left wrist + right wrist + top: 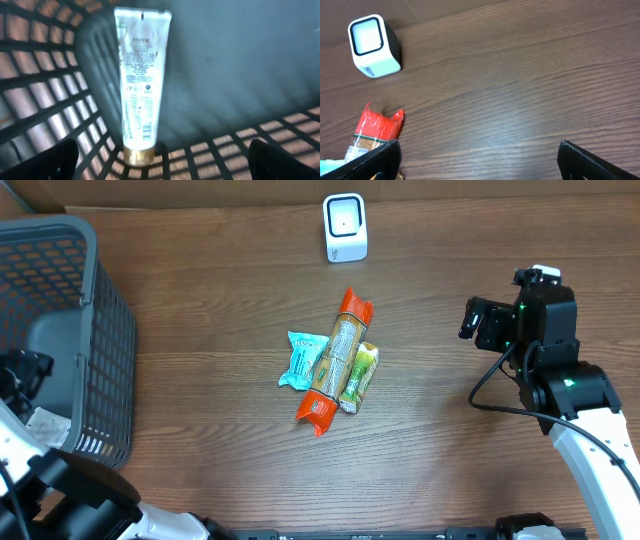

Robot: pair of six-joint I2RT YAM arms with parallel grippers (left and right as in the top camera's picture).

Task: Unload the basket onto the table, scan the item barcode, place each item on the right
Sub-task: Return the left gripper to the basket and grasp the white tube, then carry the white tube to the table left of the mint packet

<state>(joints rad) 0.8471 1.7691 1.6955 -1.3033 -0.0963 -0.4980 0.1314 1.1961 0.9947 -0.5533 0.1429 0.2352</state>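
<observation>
Left gripper (164, 161) is held wide open and empty over the tube (140, 80) lying in the basket (108, 350) at frame left, likely for pickup; right gripper (480, 162) is spread empty at right; scanner (345, 227) is placed top centre.

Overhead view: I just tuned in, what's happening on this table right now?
Nothing is held yet. The left fingers stand open inside the grey basket, above a Pantene tube lying in it. The right fingers are open too, hovering over the wooden table on their own side. Three snack packets lie bunched mid-table, and the white scanner stands at the far edge, untouched.
</observation>
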